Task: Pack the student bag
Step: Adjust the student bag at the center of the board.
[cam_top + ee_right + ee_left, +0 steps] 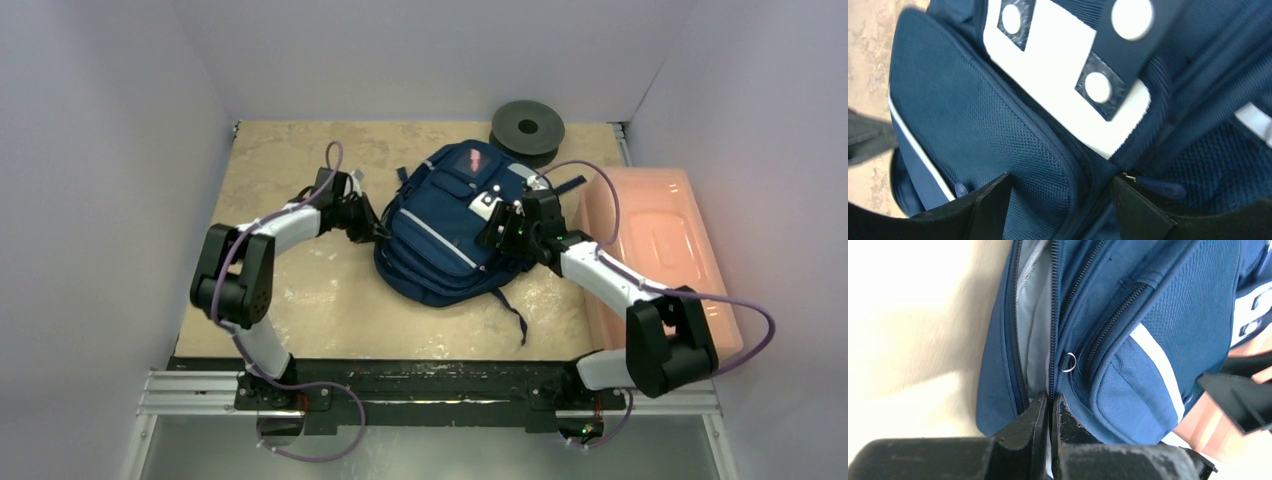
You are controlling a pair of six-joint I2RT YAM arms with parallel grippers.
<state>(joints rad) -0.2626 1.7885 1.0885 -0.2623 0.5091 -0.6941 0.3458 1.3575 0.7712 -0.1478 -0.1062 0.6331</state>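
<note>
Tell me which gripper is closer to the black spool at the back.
Right. The right gripper is over the student bag's right side, just short of the black spool; the left gripper pinches the bag's left edge, farther off.

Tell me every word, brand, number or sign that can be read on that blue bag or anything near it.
No text can be read in any view.
On the reddish patch atop the student bag: some mark, too blurred to read.
On the white patch of its pocket: blank, only round studs.
</note>
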